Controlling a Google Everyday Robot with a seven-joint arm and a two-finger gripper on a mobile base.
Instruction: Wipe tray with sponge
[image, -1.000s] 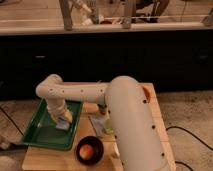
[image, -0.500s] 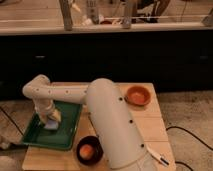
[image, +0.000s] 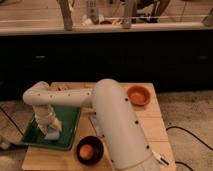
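Wooden table (image: 151, 121) with tray (image: 70, 120), gripper (image: 50, 127) at sponge (image: 53, 135) inside, grip state unclear.

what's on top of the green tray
The sponge lies on the tray, with the gripper right over it. The arm covers part of the tray's floor, so anything there is unseen.

Tray (image: 71, 119) on surface (image: 153, 120), left side. Sponge (image: 53, 134) in tray's front part, pincer (image: 50, 126) right above it. Bowl (image: 99, 145) just front-right of tray; 2nd bowl (image: 147, 95) rear right.
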